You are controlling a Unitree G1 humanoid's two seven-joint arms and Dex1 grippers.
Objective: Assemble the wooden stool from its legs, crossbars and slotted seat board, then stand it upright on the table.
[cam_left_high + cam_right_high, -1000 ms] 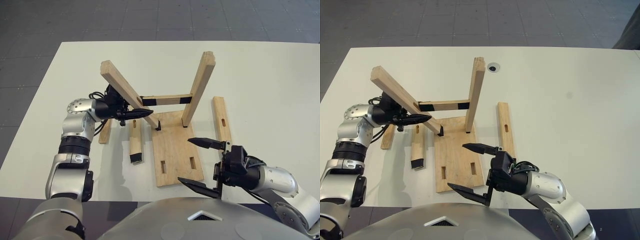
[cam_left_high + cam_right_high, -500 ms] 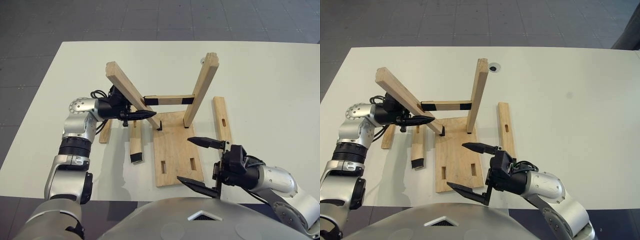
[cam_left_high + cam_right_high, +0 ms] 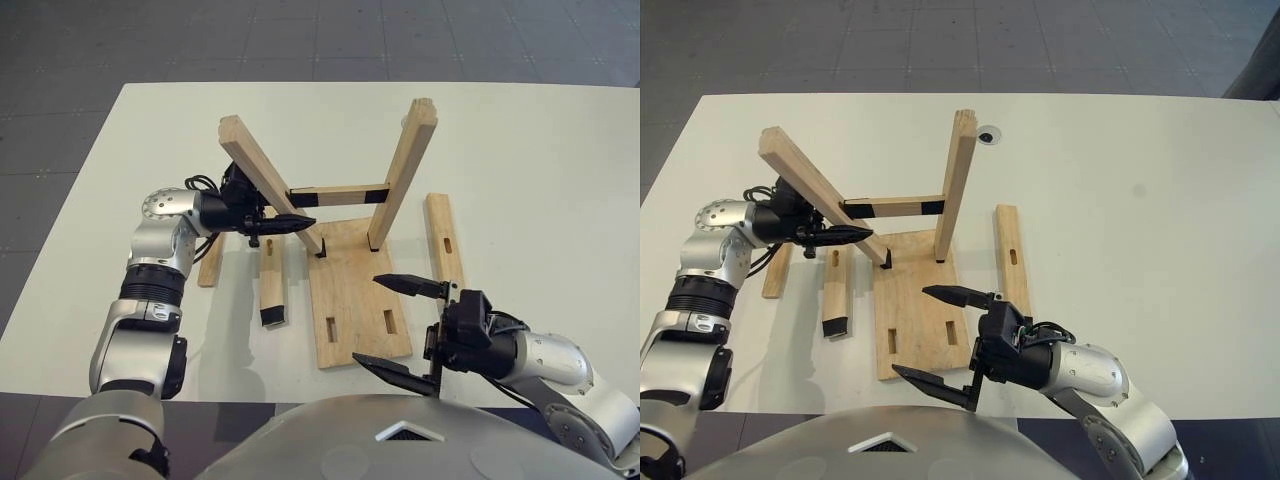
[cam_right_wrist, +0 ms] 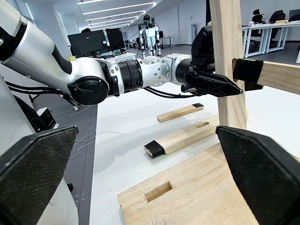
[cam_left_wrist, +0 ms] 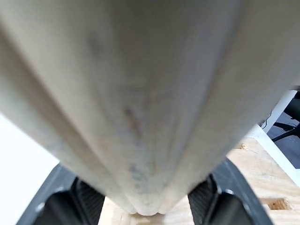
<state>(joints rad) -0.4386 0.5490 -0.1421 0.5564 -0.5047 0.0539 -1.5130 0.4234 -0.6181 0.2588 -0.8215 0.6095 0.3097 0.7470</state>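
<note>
Left end effector: fingers clamped on the leaning leg, gripping its lower half.

Leg axis: a steep diagonal. The foot lies just past the fingertips, at the far-left slot of the seat board. The free top is up and back over the wrist. Cannot tell whether the foot is seated.

Beyond the fingertips the crossbar runs level from this leg to the upright leg, which stands on the board's far-right corner.

Right end effector: jaws wide apart, hovering at the board's near edge, well apart from both legs, so the left arm is the nearer one.

A loose leg lies flat on the desk, under the left forearm.

Versus 1.0 s ago: the leaning leg stands steeper and its top has swung toward the upright leg. The right arm is unchanged.
</note>
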